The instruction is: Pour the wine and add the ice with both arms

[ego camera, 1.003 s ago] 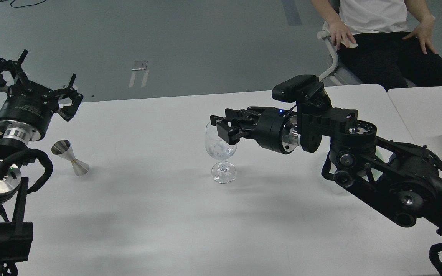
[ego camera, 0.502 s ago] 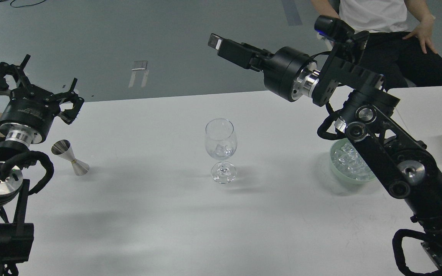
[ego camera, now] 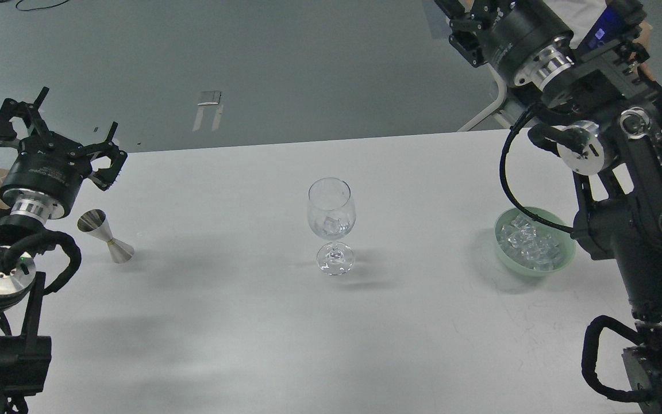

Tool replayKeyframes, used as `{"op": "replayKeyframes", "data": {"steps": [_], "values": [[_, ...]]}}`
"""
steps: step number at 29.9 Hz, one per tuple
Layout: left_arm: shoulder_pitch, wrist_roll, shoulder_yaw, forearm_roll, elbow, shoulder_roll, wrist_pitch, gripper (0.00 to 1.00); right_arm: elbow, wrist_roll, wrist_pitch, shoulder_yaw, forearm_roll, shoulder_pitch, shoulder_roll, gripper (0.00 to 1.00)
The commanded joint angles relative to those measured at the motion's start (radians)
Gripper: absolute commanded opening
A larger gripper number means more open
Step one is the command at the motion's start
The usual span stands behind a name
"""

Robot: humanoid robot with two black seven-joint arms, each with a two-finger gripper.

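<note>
A clear stemmed wine glass [ego camera: 331, 198] stands upright mid-table with an ice cube or two [ego camera: 331, 223] low in its bowl; I cannot tell clear liquid apart from them. A pale green bowl [ego camera: 529, 271] heaped with ice cubes [ego camera: 529, 241] sits to the right, under my right arm. My left gripper [ego camera: 58, 132] is open and empty, raised at the table's far left, above a steel jigger [ego camera: 104, 236]. My right gripper [ego camera: 463, 17] is high at the top edge, far above the table; its fingertips are cut off.
The white table [ego camera: 222, 316] runs across the whole view. A white chair frame [ego camera: 483, 115] and a seated person, mostly hidden by my right arm, are behind the far right edge. Grey floor lies beyond the table.
My right arm lifted from the glass's rim and swung up and back to the right, uncovering the green ice bowl. The left arm barely moved. The glass stayed put.
</note>
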Motion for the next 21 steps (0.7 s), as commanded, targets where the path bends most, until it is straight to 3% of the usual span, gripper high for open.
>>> {"op": "replayKeyframes", "data": {"steps": [1,5,9,12,21], "values": [[0.001,-0.003,-0.001,-0.002,0.007,-0.002,-0.013,0.98,-0.094,0.009,-0.019,0.081,0.182,0.001,0.0,1.0],[-0.007,-0.006,0.003,0.001,0.033,-0.005,-0.016,0.98,-0.187,0.043,-0.048,0.134,0.25,0.003,0.0,1.0],[-0.025,-0.006,0.0,0.001,0.074,-0.006,-0.016,0.98,-0.289,0.138,-0.051,0.158,0.336,0.003,-0.001,1.0],[-0.048,-0.006,0.0,0.001,0.093,-0.005,-0.019,0.98,-0.334,0.172,-0.051,0.16,0.42,0.003,-0.003,1.0],[-0.086,-0.006,0.002,0.0,0.155,0.017,-0.041,0.98,-0.374,0.213,-0.076,0.185,0.519,0.009,0.002,1.0]]}}
